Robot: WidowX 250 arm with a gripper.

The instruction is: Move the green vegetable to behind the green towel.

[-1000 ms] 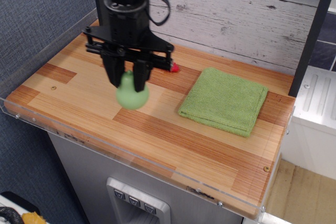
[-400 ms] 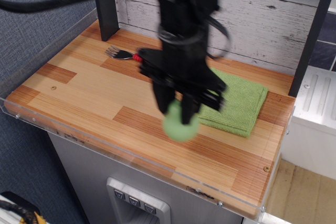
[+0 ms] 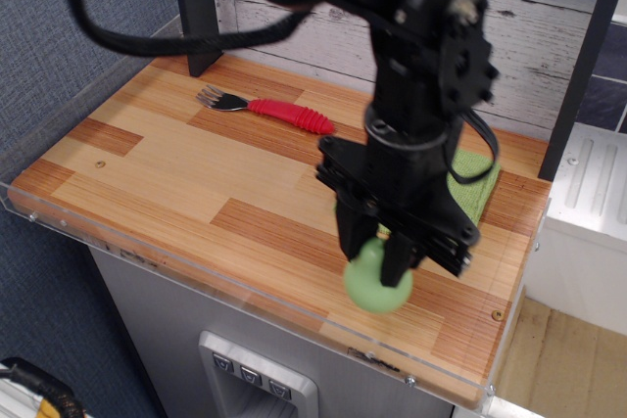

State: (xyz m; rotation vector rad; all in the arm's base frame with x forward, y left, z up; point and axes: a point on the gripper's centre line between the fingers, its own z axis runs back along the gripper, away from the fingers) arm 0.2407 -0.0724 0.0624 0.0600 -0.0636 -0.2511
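**Vegetable carried to the near right, towel mostly hidden**

Your gripper has its jaws closed on the narrow top of the green vegetable, so the round bulb hangs free below them. The toy looks lifted off the surface, over its near right part, though the height is hard to judge. Holding it by the neck keeps the bulb clear for setting down.

The arm covers most of the green towel; only its right edge shows behind the gripper. The red-handled fork lies at the far left, well apart.

A second ago you held the vegetable at the left, in front of the fork; since then it has travelled rightward and nearer. I judge that the goal lies on the near side of the towel, so you still have to lower it close to the near edge.
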